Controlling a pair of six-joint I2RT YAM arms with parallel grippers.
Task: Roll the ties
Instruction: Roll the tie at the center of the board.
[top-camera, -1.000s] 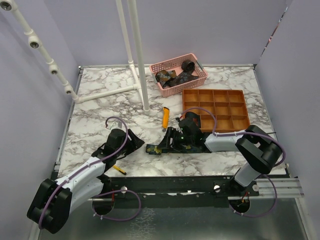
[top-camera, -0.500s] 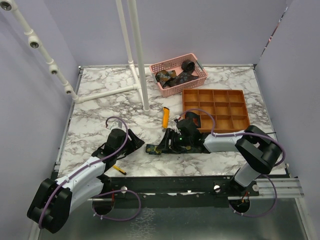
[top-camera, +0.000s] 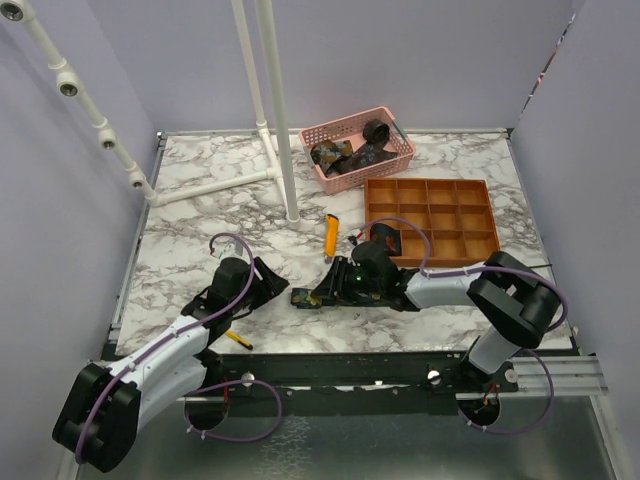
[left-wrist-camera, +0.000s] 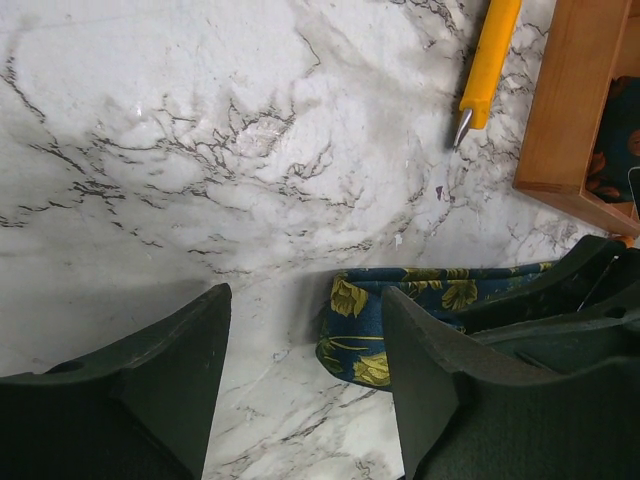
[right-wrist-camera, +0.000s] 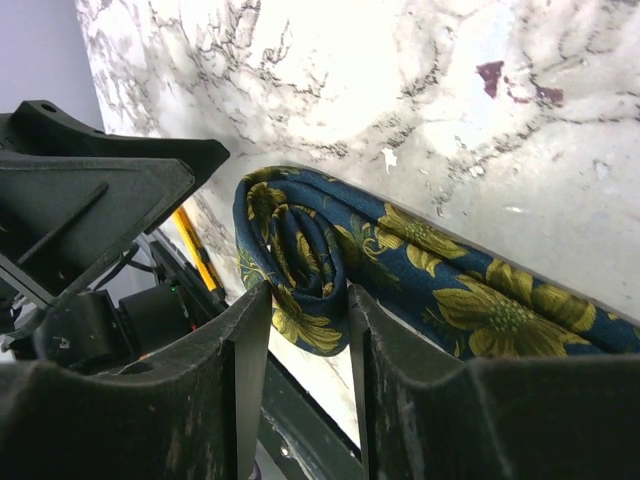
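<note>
Right gripper (right-wrist-camera: 305, 315) pinched on the coiled end of the floral tie (right-wrist-camera: 480, 300), lower centre of top view. Left gripper (left-wrist-camera: 305, 390) open, just beside. Rolling barely begun; next, probably, to wind further, tightly.

White-grey marble table (top-camera: 190, 210), lavender walls (top-camera: 420, 60) on three sides. White pipe posts (top-camera: 280, 130) stand near far edge, left of centre; pipe rail (top-camera: 75, 90) along left wall. Black rail (top-camera: 340, 368) at near edge.
</note>
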